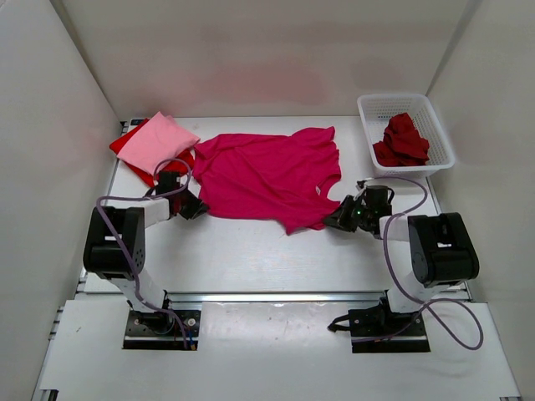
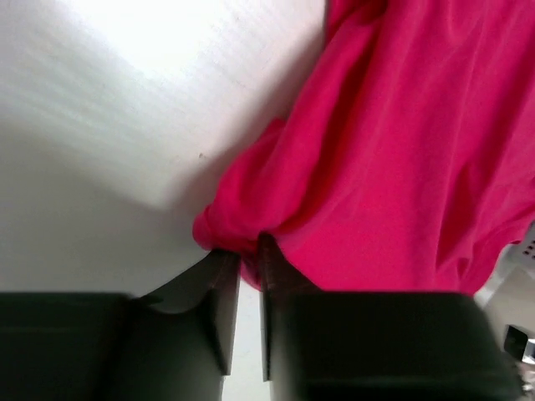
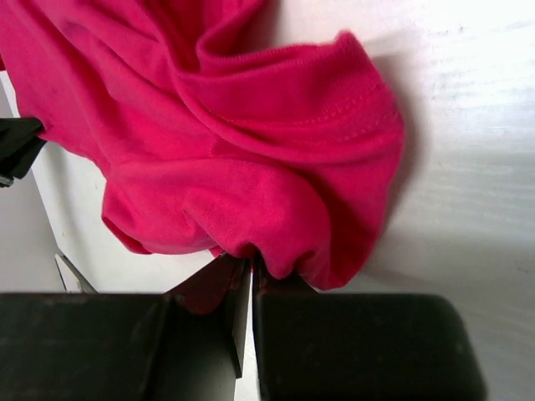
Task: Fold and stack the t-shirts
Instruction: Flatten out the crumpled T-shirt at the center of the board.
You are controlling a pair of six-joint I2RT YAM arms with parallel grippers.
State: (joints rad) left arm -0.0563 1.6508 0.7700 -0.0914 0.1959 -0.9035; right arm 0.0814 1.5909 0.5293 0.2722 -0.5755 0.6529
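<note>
Top external view, left to right. Shows at the far left of the table (image 1: 251, 251) a light pink t-shirt (image 1: 159, 140), folded and lying on top of a bright red t-shirt (image 1: 125, 147), with the red peeking out along the left and near edges. Shows just right of that pile the left pincer (image 1: 194, 207), down at the near-left corner of a magenta t-shirt (image 1: 263, 175). Puts the magenta t-shirt in the middle of the table, spread out mostly flat but rumpled, with its left edge just beside the pile. Shows the right pincer (image 1: 334, 221) at the near-right corner of the same shirt, low over the table. Ends at the far right with a white lattice basket (image 1: 376, 104) holding a crumpled dark red t-shirt (image 1: 403, 140).

Left wrist view: left pincer (image 2: 248, 251) clenched on a bunched edge of the magenta t-shirt (image 2: 401, 150), fingers nearly together with cloth nipped at the tips, and the rest of the shirt running off to the right over the white table (image 2: 100, 125).

Right wrist view: right pincer (image 3: 249, 266) closed tight, grasping a gathered fold of the magenta t-shirt (image 3: 251, 142), hem stitching visible on the bulge above the fingers, and white table (image 3: 468, 125) to the right.
</note>
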